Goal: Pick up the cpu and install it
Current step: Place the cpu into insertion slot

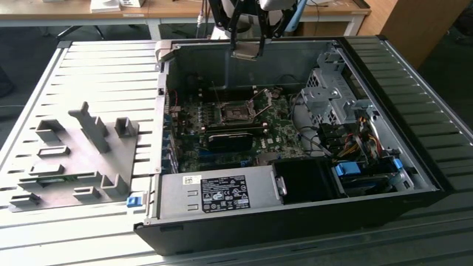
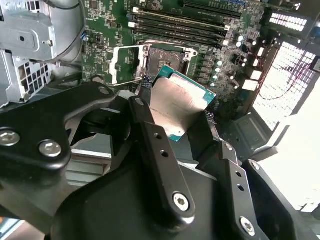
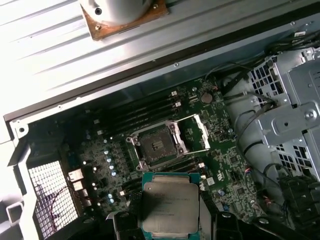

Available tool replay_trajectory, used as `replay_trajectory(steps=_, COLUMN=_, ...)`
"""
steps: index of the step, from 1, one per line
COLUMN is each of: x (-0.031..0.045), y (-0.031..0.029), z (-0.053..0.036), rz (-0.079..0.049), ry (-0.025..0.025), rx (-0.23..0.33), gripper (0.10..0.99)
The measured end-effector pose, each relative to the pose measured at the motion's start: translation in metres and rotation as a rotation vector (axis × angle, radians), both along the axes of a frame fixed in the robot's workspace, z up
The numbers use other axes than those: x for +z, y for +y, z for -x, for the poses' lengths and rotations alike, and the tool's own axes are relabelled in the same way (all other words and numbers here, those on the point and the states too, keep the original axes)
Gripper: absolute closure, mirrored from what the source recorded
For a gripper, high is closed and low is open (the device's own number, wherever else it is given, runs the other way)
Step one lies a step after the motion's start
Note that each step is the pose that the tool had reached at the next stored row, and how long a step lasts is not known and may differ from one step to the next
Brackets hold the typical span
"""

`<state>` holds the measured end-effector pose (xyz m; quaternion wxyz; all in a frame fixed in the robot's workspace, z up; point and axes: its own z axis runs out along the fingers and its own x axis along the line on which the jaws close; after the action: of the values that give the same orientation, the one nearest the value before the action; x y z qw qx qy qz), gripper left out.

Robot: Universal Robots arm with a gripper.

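Over case (image 1: 296,221), well above mobo (image 3: 220,132): gripper (image 2: 177,100) pinched cpu (image 3: 169,202) by opposite edges. Judged: keep chip level, match orientation w/ open socket (image 3: 156,145), zero force.

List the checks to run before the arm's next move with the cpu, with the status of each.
1. cpu gripped: ok. The gripper is shut on two opposite edges of it.
2. Socket uncovered: ok. Its load frame is swung open to one side.
3. Socket free of debris: cannot tell.
4. cpu lined up over the socket: cannot tell. In the exterior view it hangs well above the motherboard.
5. cpu corner marks matched to the socket: cannot tell.
6. Cables away from the socket: ok. They lie by the drive cage, apart from it.
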<state>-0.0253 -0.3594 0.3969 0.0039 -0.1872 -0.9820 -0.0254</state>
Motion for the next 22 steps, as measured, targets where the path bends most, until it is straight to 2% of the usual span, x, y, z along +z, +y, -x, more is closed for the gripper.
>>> replay_trajectory(steps=22, x=-0.0001, y=0.0000, z=0.0000, rz=0.000, ry=0.0000, rx=-0.128, gripper=0.545)
